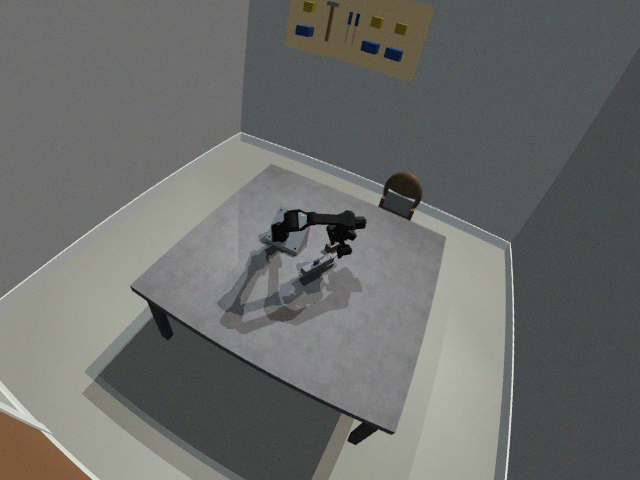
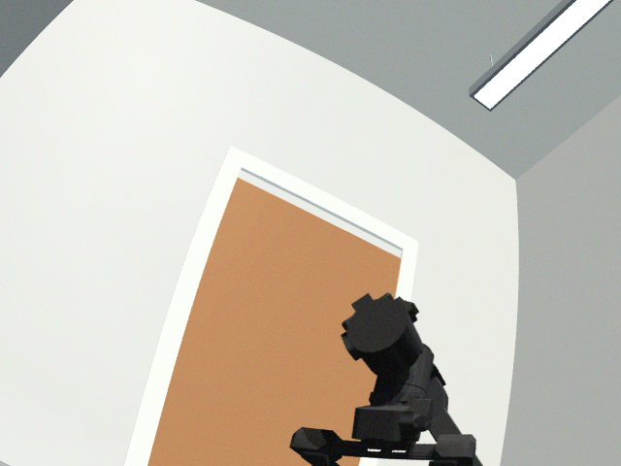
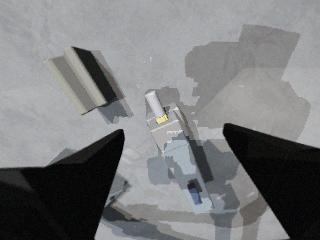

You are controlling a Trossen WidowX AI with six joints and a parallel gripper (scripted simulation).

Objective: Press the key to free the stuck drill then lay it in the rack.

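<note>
In the wrist view a grey block fixture (image 3: 180,160) lies on the table below me. A white drill (image 3: 155,104) with a yellow collar (image 3: 161,119) sticks out of its far end. A small blue key (image 3: 194,192) sits on top near its close end. The rack (image 3: 82,77), a beige grooved block with a dark side, lies apart at the upper left. My gripper (image 3: 174,130) hangs above the fixture with both black fingers spread wide and nothing between them. In the top view the gripper (image 1: 338,251) points down over the fixture (image 1: 316,268).
The arm's base plate (image 1: 285,235) stands near the middle of the grey table. A chair (image 1: 402,195) is at the table's far edge. The exterior view shows only the arm (image 2: 396,371) from below, against a brown door.
</note>
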